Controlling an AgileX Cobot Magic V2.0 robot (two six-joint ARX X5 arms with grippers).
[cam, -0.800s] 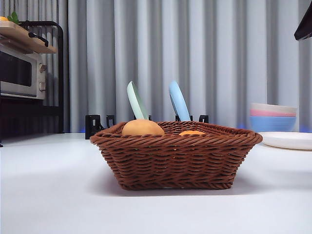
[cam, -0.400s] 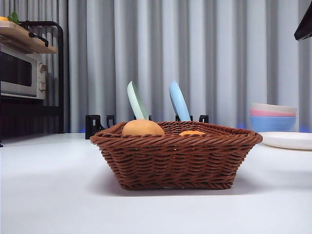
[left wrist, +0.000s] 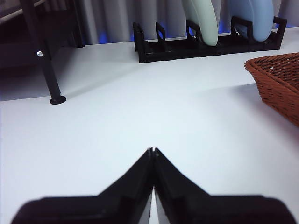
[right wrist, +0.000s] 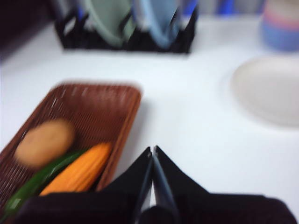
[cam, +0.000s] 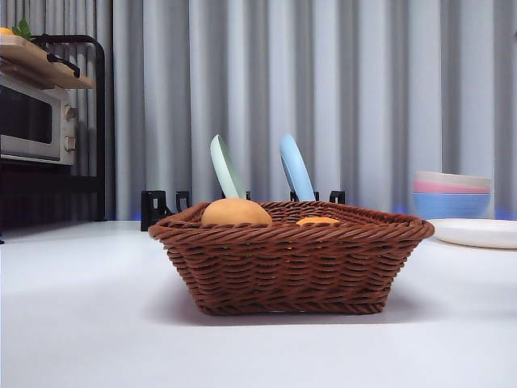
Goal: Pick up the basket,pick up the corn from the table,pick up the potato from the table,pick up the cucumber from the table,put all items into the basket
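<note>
load: potato [right wrist: 44, 142], corn [right wrist: 79, 170], cucumber [right wrist: 37, 182] all lying in basket [right wrist: 124, 126], just beside my right claw [right wrist: 153, 151] | both claws pinched together, carrying nothing | left claw [left wrist: 153, 151] idling over bare bench [left wrist: 140, 112], basket off to its side | judging task done

Open table [cam: 81, 323] lies left of the basket [cam: 291, 267] and in front of it. Behind stands a plate rack [cam: 161, 208]; right, a plate [cam: 477, 233] and bowls [cam: 452, 194].
</note>
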